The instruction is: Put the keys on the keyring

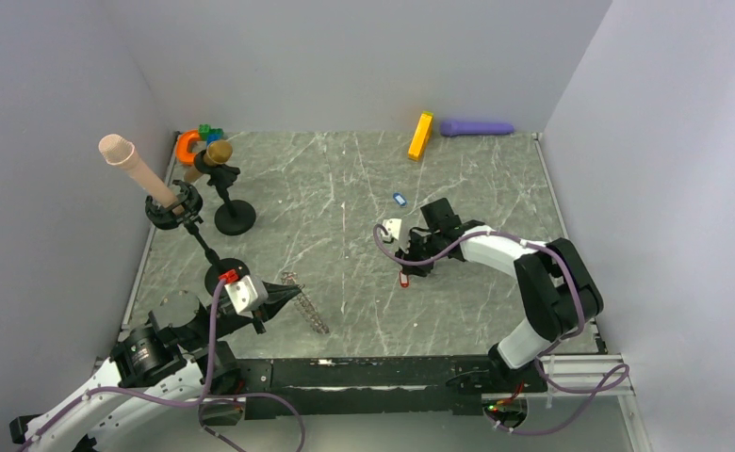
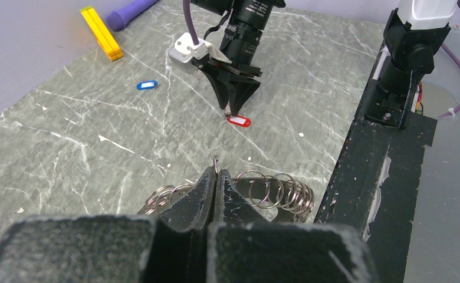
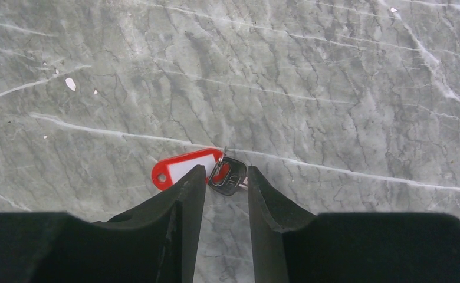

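The keyring (image 2: pixel 275 191) is a floppy chain of silver wire rings held up above the table, also seen from above as the keyring (image 1: pixel 309 309). My left gripper (image 2: pixel 216 174) is shut on one of its rings, whose wire pokes up between the tips. A red key (image 3: pixel 183 168) with a white label lies flat, joined to a small black key head (image 3: pixel 227 178). My right gripper (image 3: pixel 226 177) is open and low over it, the fingers on either side of the black head. A blue key (image 1: pixel 400 199) lies further back, alone.
A long yellow block (image 1: pixel 421 136) and a purple cylinder (image 1: pixel 477 127) lie by the back wall. At the left stand two black stands (image 1: pixel 235 217) with a beige peg (image 1: pixel 138 169) and an orange horseshoe piece (image 1: pixel 187 145). Grey walls enclose three sides.
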